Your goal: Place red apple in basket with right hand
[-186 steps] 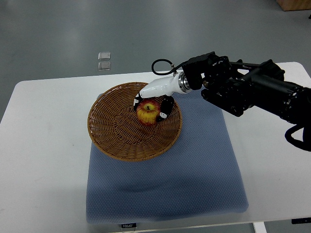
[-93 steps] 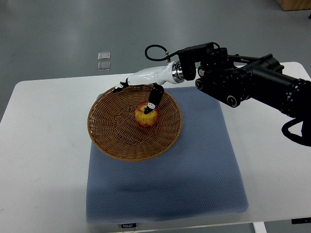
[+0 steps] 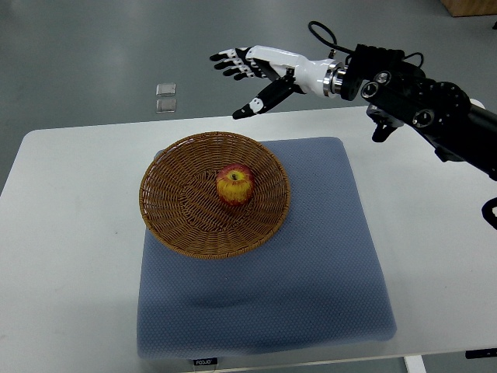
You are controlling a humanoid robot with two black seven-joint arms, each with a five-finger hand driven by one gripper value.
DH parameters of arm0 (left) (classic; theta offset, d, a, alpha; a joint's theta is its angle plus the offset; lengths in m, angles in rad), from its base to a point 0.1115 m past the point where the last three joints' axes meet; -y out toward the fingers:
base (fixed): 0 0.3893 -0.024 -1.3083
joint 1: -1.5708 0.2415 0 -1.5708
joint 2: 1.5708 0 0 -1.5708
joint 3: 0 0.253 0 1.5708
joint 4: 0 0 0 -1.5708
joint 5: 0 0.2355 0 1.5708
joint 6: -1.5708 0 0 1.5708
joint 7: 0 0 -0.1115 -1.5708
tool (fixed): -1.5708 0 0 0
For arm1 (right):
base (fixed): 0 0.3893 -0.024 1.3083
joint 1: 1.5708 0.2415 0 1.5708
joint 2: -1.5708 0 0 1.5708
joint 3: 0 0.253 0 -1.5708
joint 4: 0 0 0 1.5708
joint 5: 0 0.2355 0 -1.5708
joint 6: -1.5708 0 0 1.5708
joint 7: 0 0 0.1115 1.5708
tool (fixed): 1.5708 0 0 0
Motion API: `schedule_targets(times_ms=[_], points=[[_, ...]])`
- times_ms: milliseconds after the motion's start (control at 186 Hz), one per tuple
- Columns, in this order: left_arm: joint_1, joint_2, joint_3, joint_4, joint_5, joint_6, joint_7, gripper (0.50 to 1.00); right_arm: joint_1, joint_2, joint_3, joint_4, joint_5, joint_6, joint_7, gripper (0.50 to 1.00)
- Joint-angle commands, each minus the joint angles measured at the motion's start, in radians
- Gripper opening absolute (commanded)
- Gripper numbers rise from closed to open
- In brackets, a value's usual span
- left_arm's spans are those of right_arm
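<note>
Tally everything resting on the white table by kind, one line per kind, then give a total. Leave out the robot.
Red apple: 1, lying inside the basket
Wicker basket: 1, on the mat
Blue mat: 1, on the white table
Total: 3
The right hand, fingers spread and empty, hangs above the table's far edge and is not counted.

White table, blue mat lying on it, wicker basket on mat

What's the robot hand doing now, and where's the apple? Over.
Right hand open, raised beyond the table's far edge, holding nothing. Red apple sitting in the wicker basket. Nothing in the way. Left hand out of view.
</note>
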Motion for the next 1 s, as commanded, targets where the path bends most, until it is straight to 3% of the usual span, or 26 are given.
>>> schedule_targets(times_ms=[0, 11, 16, 43, 97, 102, 113, 166, 215, 220, 300, 644, 992], points=[[-0.001, 0.0, 0.0, -0.001, 0.0, -0.001, 0.0, 1.0, -0.047, -0.028, 0.03, -0.006, 0.086, -0.064, -0.038, 0.917], [-0.001, 0.0, 0.0, -0.001, 0.0, -0.001, 0.0, 1.0, -0.047, -0.028, 0.03, -0.006, 0.086, -0.064, -0.038, 0.917], [-0.001, 0.0, 0.0, -0.001, 0.0, -0.001, 0.0, 1.0, -0.088, -0.039, 0.059, -0.018, 0.16, -0.12, -0.056, 0.917], [-0.001, 0.0, 0.0, -0.001, 0.0, -0.001, 0.0, 1.0, -0.114, -0.04, 0.073, -0.025, 0.203, -0.157, -0.064, 0.917], [-0.001, 0.0, 0.0, -0.001, 0.0, -0.001, 0.0, 1.0, -0.114, -0.04, 0.073, -0.025, 0.203, -0.157, -0.064, 0.917], [-0.001, 0.0, 0.0, -0.001, 0.0, -0.001, 0.0, 1.0, -0.151, -0.043, 0.085, -0.029, 0.262, -0.215, -0.075, 0.917], [-0.001, 0.0, 0.0, -0.001, 0.0, -0.001, 0.0, 1.0, -0.159, -0.043, 0.085, -0.029, 0.275, -0.228, -0.075, 0.917], [-0.001, 0.0, 0.001, -0.001, 0.0, -0.001, 0.0, 1.0, -0.185, -0.043, 0.089, -0.032, 0.331, -0.285, -0.08, 0.917], [-0.001, 0.0, 0.001, -0.001, 0.0, -0.001, 0.0, 1.0, -0.185, -0.043, 0.09, -0.032, 0.332, -0.285, -0.08, 0.917], [-0.001, 0.0, 0.001, -0.001, 0.0, -0.001, 0.0, 1.0, -0.203, -0.042, 0.099, -0.032, 0.389, -0.335, -0.08, 0.917], [-0.001, 0.0, 0.001, -0.001, 0.0, -0.001, 0.0, 1.0, -0.231, -0.042, 0.109, -0.031, 0.463, -0.381, -0.081, 0.917], [-0.001, 0.0, 0.0, -0.001, 0.0, -0.001, 0.0, 1.0, -0.286, -0.043, 0.159, -0.028, 0.712, -0.4, -0.081, 0.917], [-0.001, 0.0, 0.001, -0.001, 0.0, -0.001, 0.0, 1.0, -0.317, -0.04, 0.171, -0.025, 0.71, -0.369, -0.076, 0.919]])
